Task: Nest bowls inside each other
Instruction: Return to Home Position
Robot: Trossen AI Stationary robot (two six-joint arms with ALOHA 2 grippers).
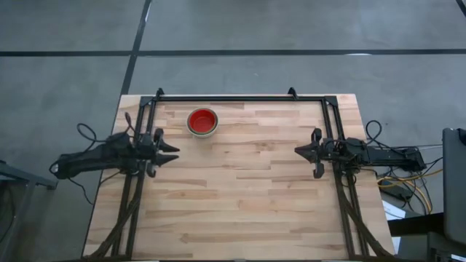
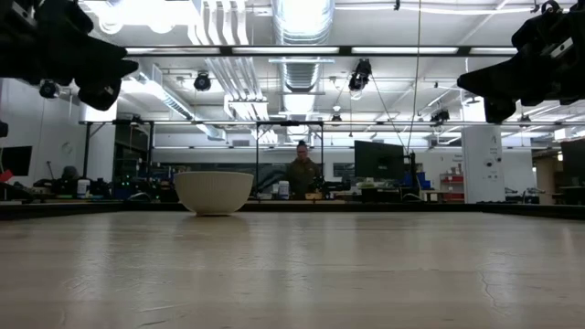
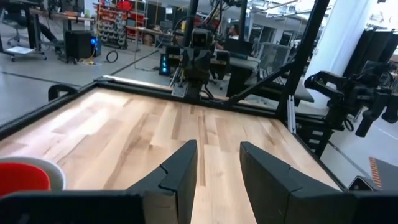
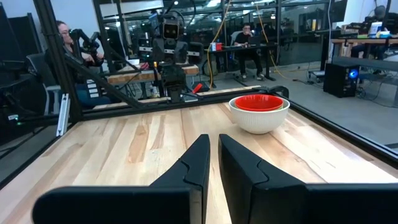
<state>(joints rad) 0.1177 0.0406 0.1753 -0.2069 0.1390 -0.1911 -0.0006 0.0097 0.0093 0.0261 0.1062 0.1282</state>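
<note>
A stack of bowls (image 1: 202, 122) stands on its base on the wooden table, toward the far edge and left of the middle. The red bowl (image 4: 259, 102) sits inside, a green rim shows around it, and the white-grey bowl (image 2: 214, 192) is outermost. The stack also shows at the edge of the left wrist view (image 3: 25, 177). My left gripper (image 1: 176, 153) hovers open at the table's left side, nearer than the stack, pointing level toward the right, with nothing between its fingers (image 3: 180, 171). My right gripper (image 1: 297, 151) waits at the table's right side, shut and holding nothing (image 4: 214, 146).
A black metal frame (image 1: 240, 97) runs along the far edge and down both sides of the table. Bare wood lies between the two grippers and toward the near edge. People sit at desks beyond the table (image 2: 302, 171).
</note>
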